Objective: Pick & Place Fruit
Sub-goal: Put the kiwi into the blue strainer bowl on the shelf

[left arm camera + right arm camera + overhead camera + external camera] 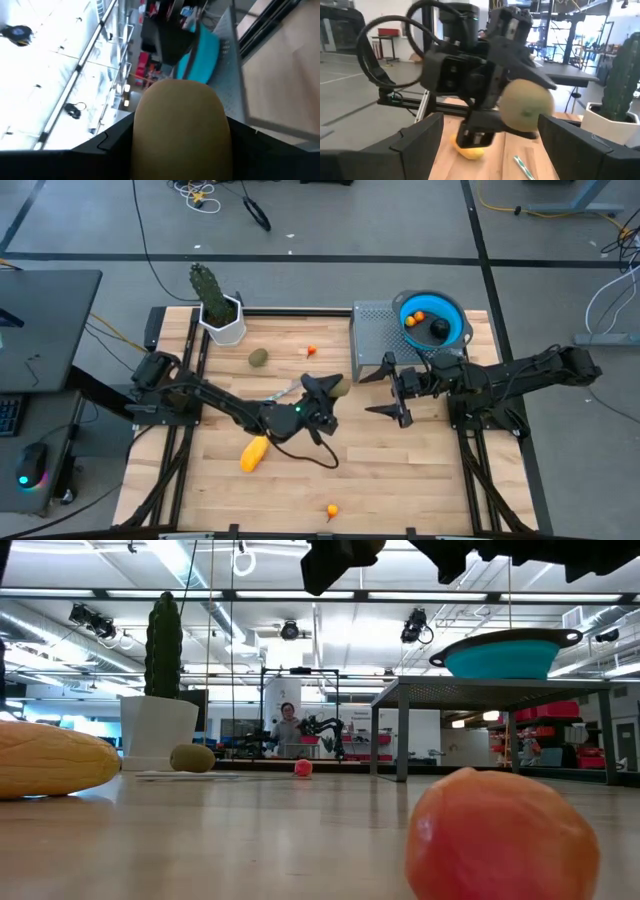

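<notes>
Risk was judged in the handover: the olive-green fruit [526,107], clamped in the left gripper [335,388] near table centre, could be dropped if released before the right gripper [392,392], held apart at three o'clock, was closed.

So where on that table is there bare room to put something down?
Bare wood lies between the yellow fruit and the small orange fruit, and along the right edge below the right gripper. The middle is crowded: the left gripper holds an olive fruit there.
</notes>
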